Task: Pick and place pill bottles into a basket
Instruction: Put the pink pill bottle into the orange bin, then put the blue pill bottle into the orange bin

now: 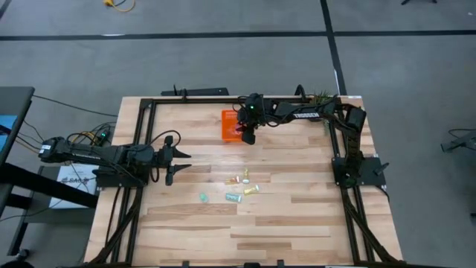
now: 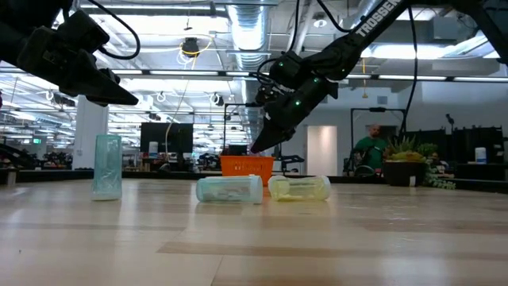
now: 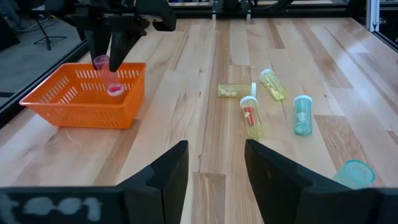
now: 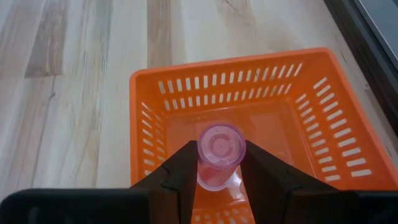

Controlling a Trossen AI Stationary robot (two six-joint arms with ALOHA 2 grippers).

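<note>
Right gripper (image 4: 219,165) is clamped on the pink pill bottle (image 4: 219,154), holding it upright by its sides just over the open orange basket (image 4: 323,106) — not yet released. The bottle looks light, rigid, smooth plastic, so a mid-body side pinch suits it, though it could slip or roll. Left gripper (image 3: 214,168) waits with fingers apart, well away from the other pill bottles (image 1: 242,187) lying loose on the table (image 1: 297,223).
</note>
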